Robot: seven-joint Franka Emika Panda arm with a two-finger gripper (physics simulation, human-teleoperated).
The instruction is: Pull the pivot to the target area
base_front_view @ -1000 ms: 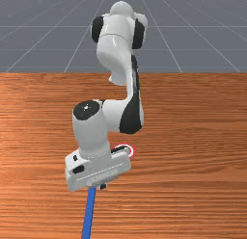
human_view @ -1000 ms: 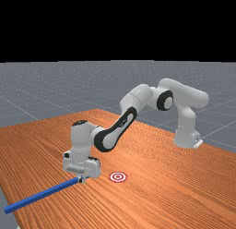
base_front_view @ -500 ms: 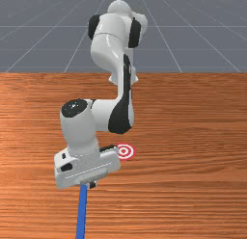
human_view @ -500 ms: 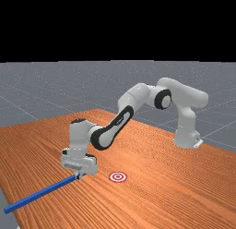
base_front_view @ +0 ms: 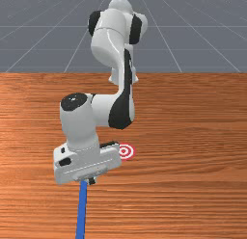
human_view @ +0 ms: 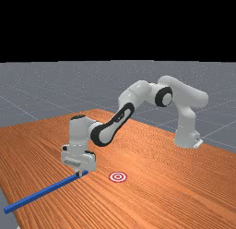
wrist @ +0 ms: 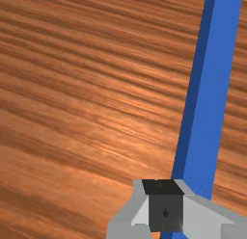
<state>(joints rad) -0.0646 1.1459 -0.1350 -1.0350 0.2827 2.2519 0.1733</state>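
In the front view my gripper (base_front_view: pixel 90 181) is low over the far end of the long blue bar (base_front_view: pixel 81 209), slightly to the front view's right of it. The far view has the gripper (human_view: pixel 79 173) against or just above the blue bar (human_view: pixel 41 193), whose end pokes out past the fingertips. The wrist view puts the shut gripper (wrist: pixel 165 206) partly over the blue bar (wrist: pixel 207 98). The red-and-white target (base_front_view: pixel 125 151) lies flat on the table, partly behind the hand; its rings (human_view: pixel 118 177) are whole in the far view.
The wooden table (base_front_view: pixel 193 194) surrounds the bar and target. In the far view the bar's other end reaches the table's left edge (human_view: pixel 10 214). The arm's elbow and forearm (base_front_view: pixel 120 108) hang above the table behind the hand.
My hand has shifted to the front view's left, then risen slightly. The blue bar has also moved to the front view's left, and its end beyond my fingertips has come into sight in the far view.
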